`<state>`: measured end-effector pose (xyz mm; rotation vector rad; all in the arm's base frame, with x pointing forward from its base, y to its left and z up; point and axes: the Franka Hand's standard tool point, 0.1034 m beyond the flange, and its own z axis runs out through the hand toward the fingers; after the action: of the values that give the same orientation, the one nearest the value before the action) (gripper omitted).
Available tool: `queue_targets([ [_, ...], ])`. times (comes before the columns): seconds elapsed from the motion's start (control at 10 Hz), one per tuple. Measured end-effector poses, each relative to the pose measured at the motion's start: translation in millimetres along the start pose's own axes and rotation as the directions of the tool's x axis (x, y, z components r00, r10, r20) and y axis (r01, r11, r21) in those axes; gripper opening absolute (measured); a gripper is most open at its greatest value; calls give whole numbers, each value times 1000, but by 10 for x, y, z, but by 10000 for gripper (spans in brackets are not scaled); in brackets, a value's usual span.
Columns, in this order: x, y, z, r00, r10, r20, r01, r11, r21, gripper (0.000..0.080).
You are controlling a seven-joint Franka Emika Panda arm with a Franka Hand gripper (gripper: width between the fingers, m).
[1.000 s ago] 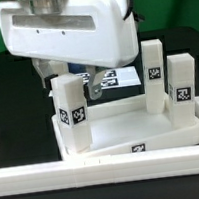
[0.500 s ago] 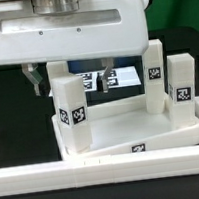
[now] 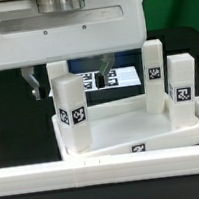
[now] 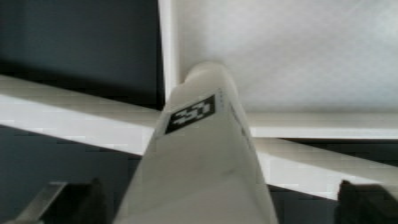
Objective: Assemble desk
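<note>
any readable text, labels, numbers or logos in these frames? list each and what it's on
No words, brand names or numbers are readable in either view.
Only black-white square tags, patterns rather than text: on the near leg, the two legs at the exterior view's right, the tabletop front rim, and the marker board behind.
Wrist view: one tag on the leg between the open gripper fingers, too blurred to resolve.

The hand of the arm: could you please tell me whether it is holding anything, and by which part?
Nothing is held: the hand is open, its fingers apart on either side of a white plastic block leg without closing on it.
</note>
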<state>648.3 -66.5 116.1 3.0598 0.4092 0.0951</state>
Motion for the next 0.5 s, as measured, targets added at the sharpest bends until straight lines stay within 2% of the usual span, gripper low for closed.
queue_targets([
  [0.3,-10,23,2,983,-186,5,186,982,-7,649],
  [0.5,-17,32,9,972,-233,9,233,972,-9,631],
])
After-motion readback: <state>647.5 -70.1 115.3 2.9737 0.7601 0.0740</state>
